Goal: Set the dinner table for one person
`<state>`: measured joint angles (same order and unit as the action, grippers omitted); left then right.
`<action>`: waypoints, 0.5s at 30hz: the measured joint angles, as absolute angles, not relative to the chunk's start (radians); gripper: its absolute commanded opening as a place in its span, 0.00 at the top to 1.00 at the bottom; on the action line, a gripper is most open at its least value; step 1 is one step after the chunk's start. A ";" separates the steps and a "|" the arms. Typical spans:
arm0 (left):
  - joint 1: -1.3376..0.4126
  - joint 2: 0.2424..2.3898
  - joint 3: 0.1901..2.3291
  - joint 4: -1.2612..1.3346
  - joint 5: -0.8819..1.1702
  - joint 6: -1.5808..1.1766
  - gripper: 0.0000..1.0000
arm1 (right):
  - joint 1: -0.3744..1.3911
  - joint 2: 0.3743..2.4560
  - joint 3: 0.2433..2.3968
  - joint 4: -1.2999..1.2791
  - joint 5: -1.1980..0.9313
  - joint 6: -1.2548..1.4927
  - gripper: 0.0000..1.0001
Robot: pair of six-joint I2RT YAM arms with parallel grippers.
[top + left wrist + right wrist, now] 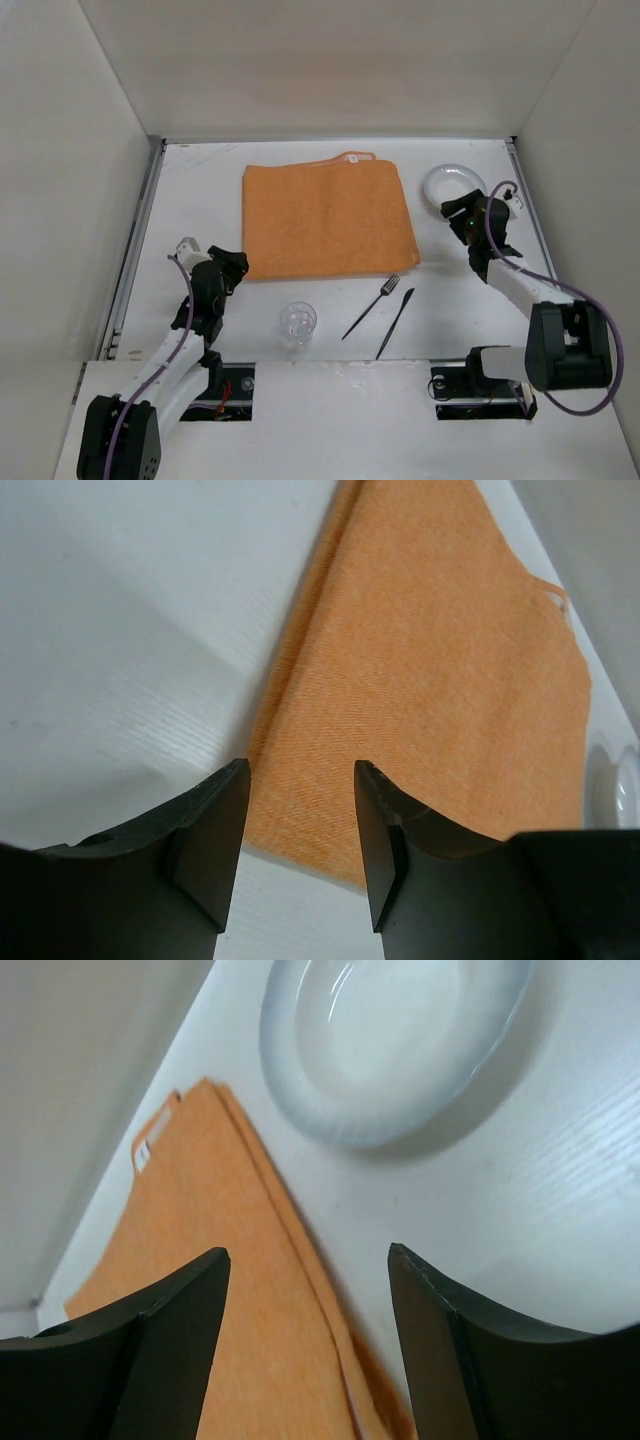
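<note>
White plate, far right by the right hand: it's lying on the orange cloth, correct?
No. The white plate is at the far right by the right hand, but it lies on the bare table beside the orange cloth, not on it. The right wrist view shows the gap.

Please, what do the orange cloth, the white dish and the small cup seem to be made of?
Cloth: woven fabric, matte; a fine weave and a folded, layered edge show up close.
Dish: probably glazed ceramic, possibly hard plastic; smooth, white and glossy, with soft reflections.
Cup: clear plastic or glass; its walls are see-through, and the pictures cannot settle which.
</note>
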<state>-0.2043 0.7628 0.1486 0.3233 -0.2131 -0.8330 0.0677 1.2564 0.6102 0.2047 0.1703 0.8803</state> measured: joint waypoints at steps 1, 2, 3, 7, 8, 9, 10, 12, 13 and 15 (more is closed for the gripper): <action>-0.216 0.769 0.148 0.357 -0.213 -0.828 0.56 | 0.029 1.295 0.625 0.233 0.153 0.890 0.31; -0.226 0.774 0.148 0.388 -0.212 -0.822 0.56 | -0.002 1.329 0.634 0.257 0.138 0.901 0.32; -0.234 0.780 0.147 0.422 -0.212 -0.816 0.56 | -0.033 1.361 0.641 0.275 0.123 0.915 0.32; -0.248 0.803 0.134 0.517 -0.215 -0.801 0.56 | -0.147 1.469 0.643 0.321 0.063 0.968 0.32; -0.250 0.811 0.128 0.537 -0.216 -0.798 0.56 | -0.172 1.492 0.643 0.334 0.050 0.982 0.32; -0.250 0.817 0.121 0.550 -0.218 -0.797 0.56 | -0.194 1.514 0.643 0.348 0.039 0.992 0.32; -0.253 0.824 0.115 0.559 -0.220 -0.796 0.56 | -0.213 1.537 0.645 0.364 0.025 1.002 0.33; -0.255 0.838 0.103 0.577 -0.224 -0.794 0.56 | -0.245 1.599 0.652 0.401 -0.009 1.023 0.33; -0.258 0.843 0.100 0.587 -0.226 -0.794 0.56 | -0.255 1.632 0.657 0.421 -0.025 1.033 0.34; -0.266 0.848 0.096 0.600 -0.230 -0.794 0.56 | -0.267 1.700 0.664 0.476 -0.062 1.065 0.35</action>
<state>-0.2657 0.8478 0.0956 0.5999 -0.2302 -0.7937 -0.2668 1.7004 0.6643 0.4759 -0.0624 1.0649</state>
